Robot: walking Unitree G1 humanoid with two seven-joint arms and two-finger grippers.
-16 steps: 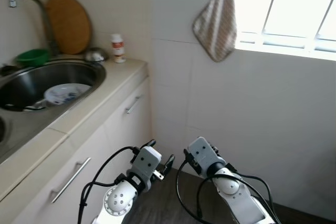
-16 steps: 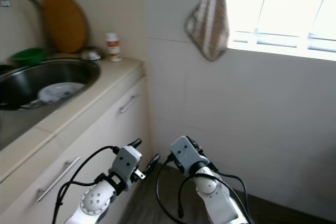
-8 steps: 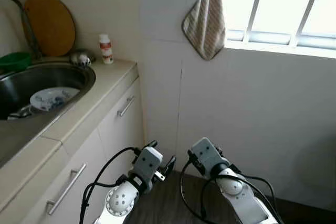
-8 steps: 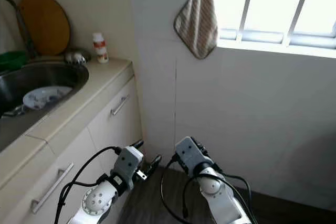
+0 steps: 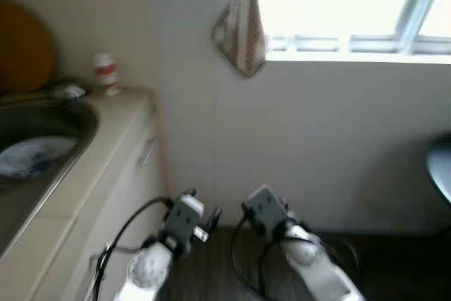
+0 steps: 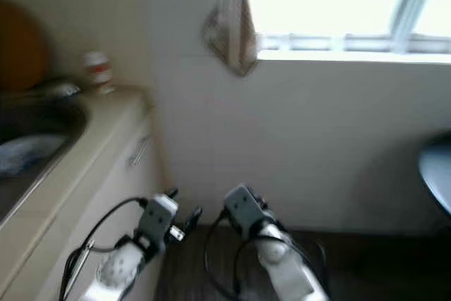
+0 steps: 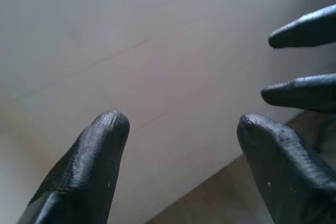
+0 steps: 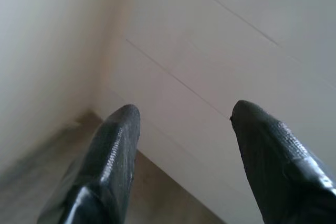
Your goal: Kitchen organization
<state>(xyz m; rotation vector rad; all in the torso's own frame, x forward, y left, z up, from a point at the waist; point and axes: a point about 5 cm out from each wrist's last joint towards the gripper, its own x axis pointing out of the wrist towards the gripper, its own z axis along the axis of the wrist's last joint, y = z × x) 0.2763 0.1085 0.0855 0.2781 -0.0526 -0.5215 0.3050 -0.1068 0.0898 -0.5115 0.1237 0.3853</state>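
Both arms hang low in front of a white tiled wall, over a dark floor. My left gripper (image 5: 203, 204) is open and holds nothing; in the left wrist view (image 7: 178, 124) it faces the wall tiles, with the right gripper's fingertips (image 7: 296, 90) beside it. My right gripper (image 8: 184, 116) is open and empty too, aimed at the wall's foot. On the beige counter (image 5: 106, 139) at the left are a steel sink (image 5: 81, 114) with a patterned plate (image 5: 35, 154) in it and a small white bottle with a red band (image 5: 106, 74). The head views are blurred.
A striped cloth (image 5: 242, 29) hangs beside the bright window (image 5: 352, 12). A round wooden board (image 5: 25, 47) leans on the wall behind the sink. Cabinet doors with handles (image 5: 146, 151) run under the counter. A dark round edge (image 5: 440, 174) shows at the far right.
The camera has swung to the right: sink and counter slid toward the left edge, the window widened, and a dark round edge came in at the right. Both grippers stay open.
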